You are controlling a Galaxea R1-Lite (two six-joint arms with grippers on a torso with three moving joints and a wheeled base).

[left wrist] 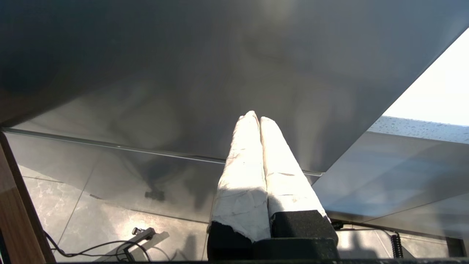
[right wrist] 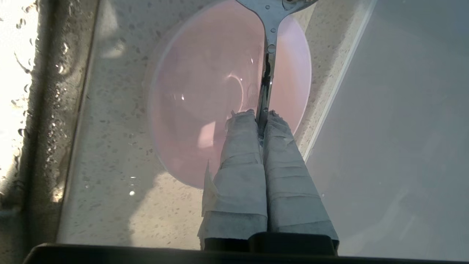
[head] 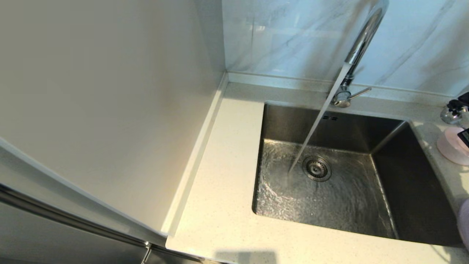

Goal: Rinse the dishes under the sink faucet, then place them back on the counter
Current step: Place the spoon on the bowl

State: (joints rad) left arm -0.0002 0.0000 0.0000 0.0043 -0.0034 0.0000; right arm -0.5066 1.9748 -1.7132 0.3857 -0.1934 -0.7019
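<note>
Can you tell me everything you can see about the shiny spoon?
The spoon is shiny silver metal with water drops on it. Its thin handle is pinched between the taped fingers of the right gripper, edge-on, while the wider bowl end sticks out past the picture's edge. It is held above the pink bowl, which sits on the speckled counter. Whether it touches the bowl cannot be told.

Faucet behind sink; bowl on counter at right.
</note>
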